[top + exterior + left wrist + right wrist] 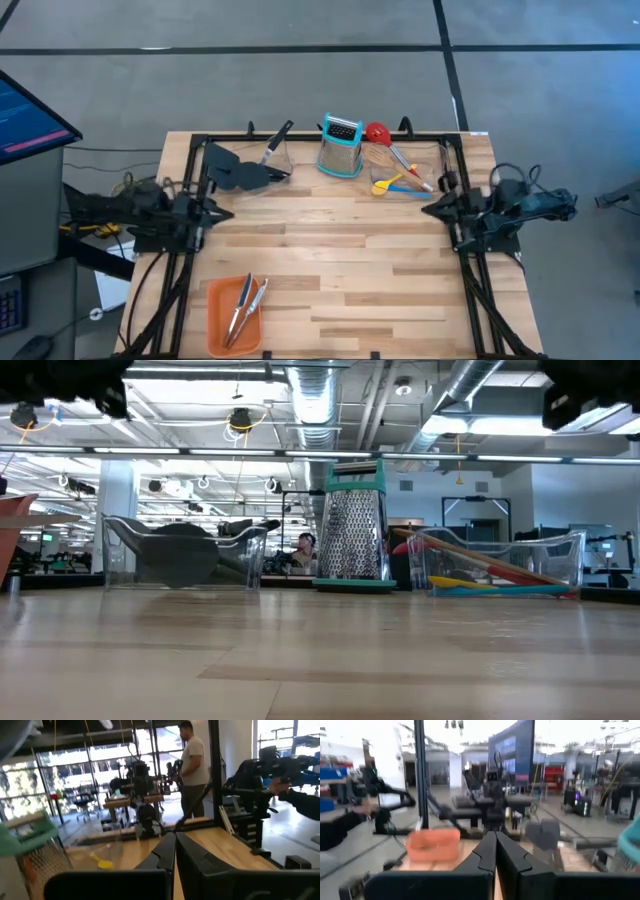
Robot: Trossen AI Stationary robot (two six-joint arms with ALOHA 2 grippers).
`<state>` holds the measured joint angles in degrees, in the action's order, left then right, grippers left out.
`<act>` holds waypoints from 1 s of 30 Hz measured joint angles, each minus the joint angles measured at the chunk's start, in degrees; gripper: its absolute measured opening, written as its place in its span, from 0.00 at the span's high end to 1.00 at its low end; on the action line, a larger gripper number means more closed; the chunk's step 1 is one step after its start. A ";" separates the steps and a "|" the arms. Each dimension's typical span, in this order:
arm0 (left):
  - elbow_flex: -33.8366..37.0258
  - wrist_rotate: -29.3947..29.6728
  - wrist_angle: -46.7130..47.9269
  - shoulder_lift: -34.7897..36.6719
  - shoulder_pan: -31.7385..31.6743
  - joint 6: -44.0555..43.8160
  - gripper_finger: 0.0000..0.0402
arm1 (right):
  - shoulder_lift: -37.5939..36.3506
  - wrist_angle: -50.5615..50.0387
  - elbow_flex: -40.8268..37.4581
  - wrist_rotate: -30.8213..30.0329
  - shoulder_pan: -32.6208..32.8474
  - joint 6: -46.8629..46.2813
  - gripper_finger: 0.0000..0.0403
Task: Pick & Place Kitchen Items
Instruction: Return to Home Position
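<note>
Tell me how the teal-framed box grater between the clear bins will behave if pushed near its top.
The grater stands tall on a narrow base, so a high push would probably tip it rather than slide it. Its perforated metal walls look rigid, so likely stiff when grasped. Seemingly hollow, it is probably light.

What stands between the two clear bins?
A teal-trimmed box grater, upright, apart from both the left bin and the right bin; the low and high views show it.

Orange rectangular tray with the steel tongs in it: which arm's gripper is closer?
Left. The left gripper hangs at the left side of the wooden table, the same side as the orange rectangular tray; the right gripper hangs at the opposite side.
</note>
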<state>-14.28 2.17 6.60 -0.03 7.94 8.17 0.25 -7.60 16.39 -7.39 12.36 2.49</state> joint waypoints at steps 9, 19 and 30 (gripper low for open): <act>10.69 0.21 -9.11 0.02 0.00 -1.42 1.00 | -0.02 5.16 -10.52 -0.03 -0.07 -0.69 1.00; 13.92 0.18 -10.22 -0.33 0.00 -4.12 1.00 | 0.69 8.93 -15.72 1.36 0.00 3.52 1.00; 13.92 0.36 -10.26 -0.39 0.00 -4.16 1.00 | 0.83 8.73 -15.70 1.32 -0.02 3.66 1.00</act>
<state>-0.36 2.52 -3.66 -0.43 7.94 4.01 1.08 1.13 0.69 -6.07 12.34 6.15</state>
